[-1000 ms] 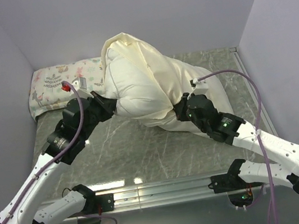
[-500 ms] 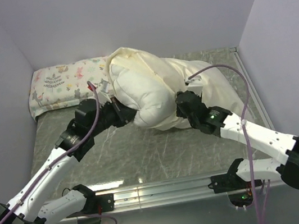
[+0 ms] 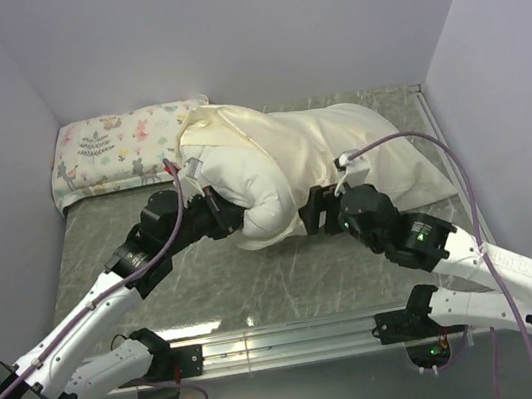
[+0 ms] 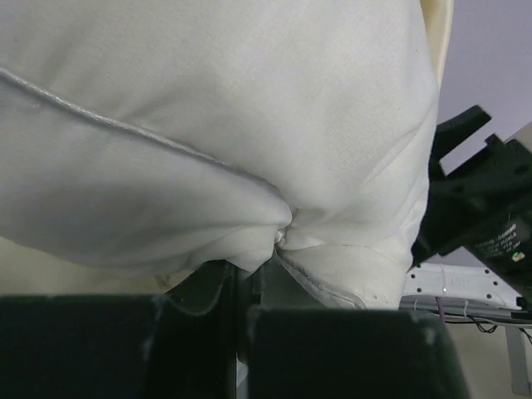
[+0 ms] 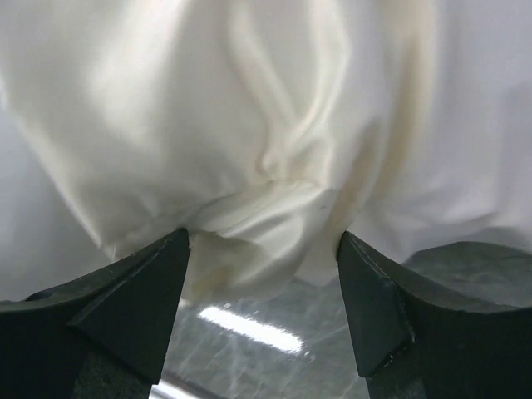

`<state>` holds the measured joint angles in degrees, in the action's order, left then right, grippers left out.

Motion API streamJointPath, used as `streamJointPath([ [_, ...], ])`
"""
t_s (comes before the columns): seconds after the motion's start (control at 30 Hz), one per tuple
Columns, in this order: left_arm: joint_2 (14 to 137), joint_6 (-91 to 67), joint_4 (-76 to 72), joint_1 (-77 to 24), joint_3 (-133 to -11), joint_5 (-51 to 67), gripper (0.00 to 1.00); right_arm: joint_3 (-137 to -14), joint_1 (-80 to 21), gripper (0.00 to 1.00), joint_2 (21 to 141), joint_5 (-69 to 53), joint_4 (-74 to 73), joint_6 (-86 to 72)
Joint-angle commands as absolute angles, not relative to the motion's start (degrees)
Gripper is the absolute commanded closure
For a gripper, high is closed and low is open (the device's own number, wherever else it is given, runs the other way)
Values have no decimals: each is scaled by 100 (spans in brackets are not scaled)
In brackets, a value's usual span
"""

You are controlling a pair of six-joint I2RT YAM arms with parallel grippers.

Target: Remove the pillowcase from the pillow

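The plump white pillow (image 3: pixel 258 199) bulges out of the cream pillowcase (image 3: pixel 338 142), which covers its far and right parts on the table. My left gripper (image 3: pixel 225 213) is shut on a pinched fold of the pillow's near-left end. In the left wrist view the pillow (image 4: pixel 208 125) fills the frame, with my left gripper (image 4: pixel 248 287) closed on the fold. My right gripper (image 3: pixel 311 215) stands open at the bundle's near edge. In the right wrist view the pillowcase (image 5: pixel 274 179) hangs in loose creases just beyond the right gripper (image 5: pixel 263 243), not pinched.
A smaller floral-printed pillow (image 3: pixel 117 150) lies at the back left against the wall. Grey walls close in the marbled table (image 3: pixel 218 278) on three sides. A metal rail (image 3: pixel 288 336) with both arm bases runs along the near edge.
My right gripper has opened and let go of the fabric, drawing back a little. The raised pillow bundle has sunk a little, its left end still held up above the table. My left arm moved right, still gripping.
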<state>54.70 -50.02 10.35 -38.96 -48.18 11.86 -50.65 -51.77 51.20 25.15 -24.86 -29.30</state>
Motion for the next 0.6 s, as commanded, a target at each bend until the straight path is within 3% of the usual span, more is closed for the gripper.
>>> streamJointPath([
  [0.0,5344,-5115,246,-4008,-4834,1433,100,-4703,-5659,21,4957,2311,-2119,-3401],
  [0.17,5326,-5150,237,-4069,-4886,1415,100,-4413,-6135,19,5324,2741,-1653,-3910],
  [0.23,5282,-5142,324,-4104,-4922,1380,100,-4246,-6126,24,5466,2944,-1442,-4025],
  [0.3,5186,-5133,404,-4122,-4983,1345,100,-4026,-6047,39,5651,3189,-1310,-4174],
  [0.33,5142,-5124,448,-4131,-4992,1327,99,-3964,-5977,66,5721,3373,-1327,-4218],
  [0.37,5098,-5124,561,-4122,-5036,1301,100,-3868,-5724,76,5852,3410,-1397,-4271],
  [0.43,4949,-5115,667,-4131,-5054,1283,100,-3658,-5389,88,5967,3375,-1450,-4271],
  [0.57,4755,-5142,843,-4122,-4957,1318,99,-3235,-4677,92,5898,2971,-1257,-4263],
])
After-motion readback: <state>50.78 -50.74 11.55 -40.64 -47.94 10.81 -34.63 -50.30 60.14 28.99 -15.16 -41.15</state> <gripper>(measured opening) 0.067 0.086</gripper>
